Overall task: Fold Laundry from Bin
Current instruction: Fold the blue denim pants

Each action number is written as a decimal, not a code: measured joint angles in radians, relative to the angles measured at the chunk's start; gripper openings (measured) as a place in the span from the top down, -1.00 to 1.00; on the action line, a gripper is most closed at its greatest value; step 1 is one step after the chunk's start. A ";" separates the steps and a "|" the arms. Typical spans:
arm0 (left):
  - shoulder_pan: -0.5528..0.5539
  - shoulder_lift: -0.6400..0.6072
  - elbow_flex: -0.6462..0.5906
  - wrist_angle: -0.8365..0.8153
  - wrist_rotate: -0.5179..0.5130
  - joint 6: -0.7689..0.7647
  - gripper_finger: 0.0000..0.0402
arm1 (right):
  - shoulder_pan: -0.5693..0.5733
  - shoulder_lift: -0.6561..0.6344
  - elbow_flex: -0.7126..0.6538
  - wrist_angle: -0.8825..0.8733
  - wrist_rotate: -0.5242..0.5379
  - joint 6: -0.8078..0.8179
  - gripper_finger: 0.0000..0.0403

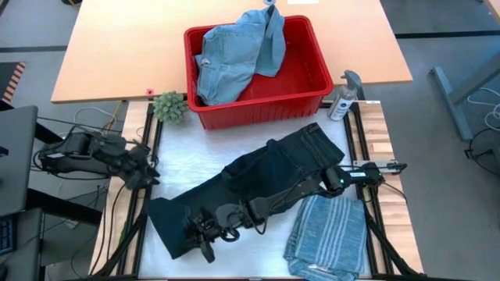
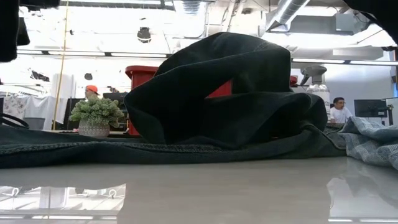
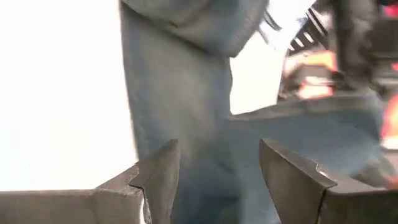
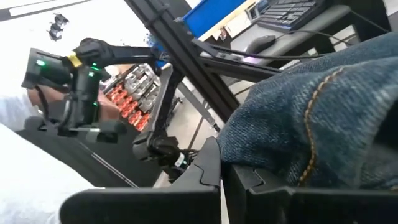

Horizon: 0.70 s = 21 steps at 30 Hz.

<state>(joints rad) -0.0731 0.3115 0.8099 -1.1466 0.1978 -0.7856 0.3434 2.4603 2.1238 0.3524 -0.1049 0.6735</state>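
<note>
Striped shirt [image 1: 326, 236] lies folded at five o'clock on the table [image 1: 176, 176]. Dark trousers [image 1: 258, 187] lie centre, right gripper [image 1: 205, 231] clenched on them. Denim pieces [image 1: 230, 58] remain in bin [image 1: 308, 78] at twelve. Left gripper [image 3: 219, 180] released.

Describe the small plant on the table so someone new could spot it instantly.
Start from the red bin at the table's far middle. Just off its near-left corner, beside the left frame rail, sits the small potted plant. It is the only green, leafy thing there; the spray bottle flanking the bin's other side is clear with a grey trigger.
</note>
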 joint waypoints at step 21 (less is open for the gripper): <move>0.000 -0.019 -0.397 0.620 0.463 -0.496 -0.20 | 0.023 -0.001 0.119 -0.266 -0.001 -0.122 0.89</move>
<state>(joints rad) -0.0732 0.2929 0.4131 -0.5265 0.6607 -1.2817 0.3664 2.4592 2.2433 0.0868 -0.1059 0.5510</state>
